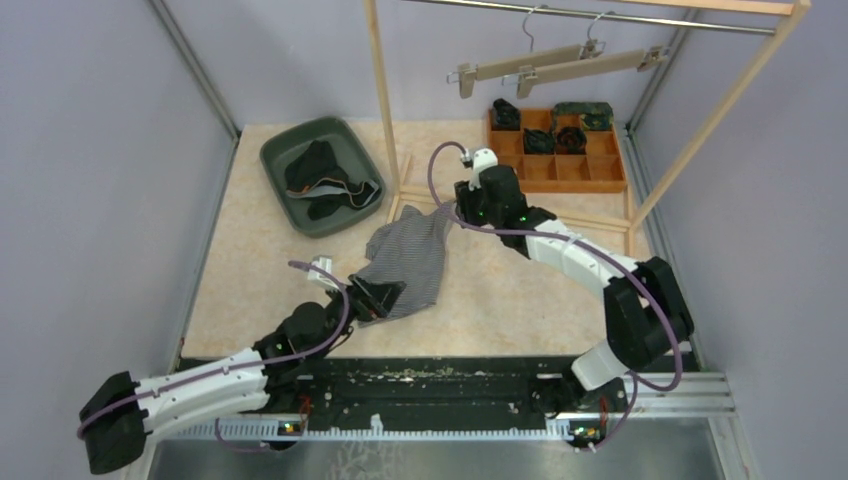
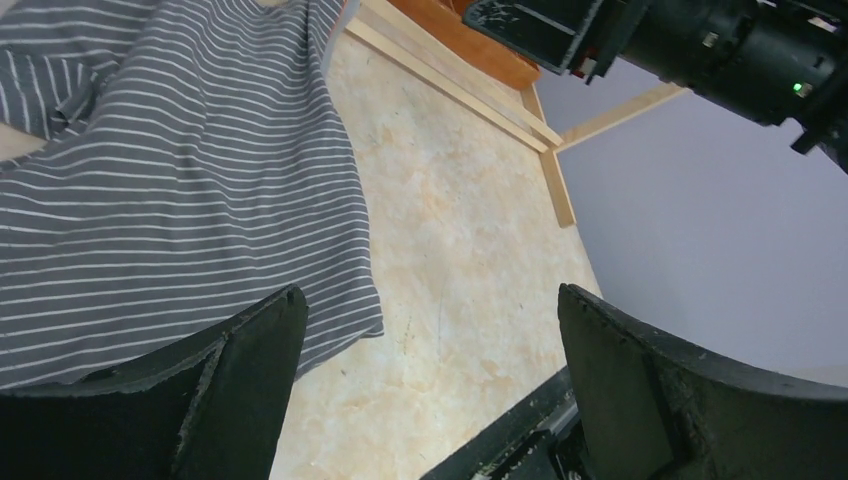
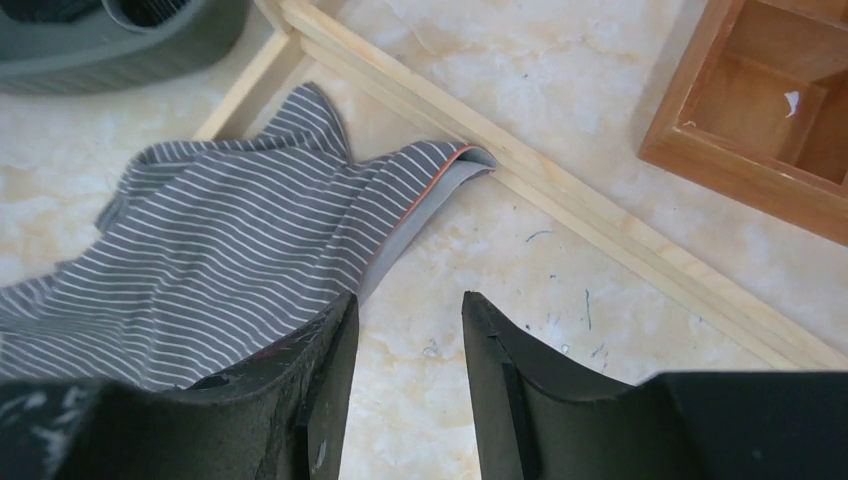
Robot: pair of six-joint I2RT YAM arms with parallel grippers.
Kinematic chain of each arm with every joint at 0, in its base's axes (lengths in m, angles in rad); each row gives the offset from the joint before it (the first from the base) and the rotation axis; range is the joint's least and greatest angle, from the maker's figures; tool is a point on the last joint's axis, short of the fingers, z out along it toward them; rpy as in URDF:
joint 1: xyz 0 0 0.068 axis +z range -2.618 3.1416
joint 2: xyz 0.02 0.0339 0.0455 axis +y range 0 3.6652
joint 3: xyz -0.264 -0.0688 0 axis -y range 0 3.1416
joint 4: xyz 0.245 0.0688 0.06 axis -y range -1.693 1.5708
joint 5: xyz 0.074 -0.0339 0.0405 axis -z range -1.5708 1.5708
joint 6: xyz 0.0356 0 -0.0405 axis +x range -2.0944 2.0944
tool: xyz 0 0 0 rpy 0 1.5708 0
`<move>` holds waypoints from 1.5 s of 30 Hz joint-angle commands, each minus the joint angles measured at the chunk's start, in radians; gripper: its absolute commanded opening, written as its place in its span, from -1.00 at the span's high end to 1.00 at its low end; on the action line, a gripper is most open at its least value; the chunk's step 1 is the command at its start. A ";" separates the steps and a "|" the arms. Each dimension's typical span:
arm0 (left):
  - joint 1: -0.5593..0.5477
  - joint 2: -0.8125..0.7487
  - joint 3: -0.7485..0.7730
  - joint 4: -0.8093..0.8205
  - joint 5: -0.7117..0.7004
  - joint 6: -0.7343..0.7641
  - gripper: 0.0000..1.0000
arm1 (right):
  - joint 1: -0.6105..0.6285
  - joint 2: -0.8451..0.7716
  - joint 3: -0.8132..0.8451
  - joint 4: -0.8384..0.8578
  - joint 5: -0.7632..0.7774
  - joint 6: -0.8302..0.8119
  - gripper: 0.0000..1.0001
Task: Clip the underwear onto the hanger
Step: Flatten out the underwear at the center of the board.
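Two wooden clip hangers [image 1: 520, 66] hang from the metal rod of a light wooden rack [image 1: 381, 100] at the far side of the table, both bare. The underwear [image 1: 408, 262], grey with thin white stripes and an orange line along its waistband, lies spread on the tabletop [image 1: 510, 300] between the two arms, with one corner touching the rack's base rail. The left gripper [image 1: 378, 297] hovers above the garment's near edge, its jaws wide apart and nothing between them. The right gripper [image 1: 462, 207] is above the far corner with its jaws parted; only bare table shows in the gap, and one finger overlaps the cloth's edge. The surface is a pale beige, marbled sheet with small scuffs and specks. A green tray [image 1: 272, 160] at the far left holds dark garments [image 1: 318, 170], and an orange-brown compartment box [image 1: 600, 185] at the far right has folded dark items in its rear cells. Lavender-grey walls close the booth on three sides.
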 commanded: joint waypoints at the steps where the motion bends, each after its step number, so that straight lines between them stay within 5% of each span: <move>1: -0.006 -0.024 -0.002 -0.016 -0.057 0.077 -0.99 | -0.007 -0.110 -0.051 0.109 -0.014 0.085 0.13; 8: -0.005 0.024 -0.038 0.155 -0.023 0.139 -0.99 | 0.017 -0.245 -0.248 0.159 -0.025 0.254 0.09; 22: -0.005 0.323 0.277 -0.207 -0.050 0.192 -0.89 | 0.200 -0.198 -0.366 0.220 -0.059 0.496 0.12; 45: -0.005 0.255 0.229 -0.254 -0.112 0.208 -0.99 | 0.272 -0.001 -0.446 0.449 -0.143 0.624 0.20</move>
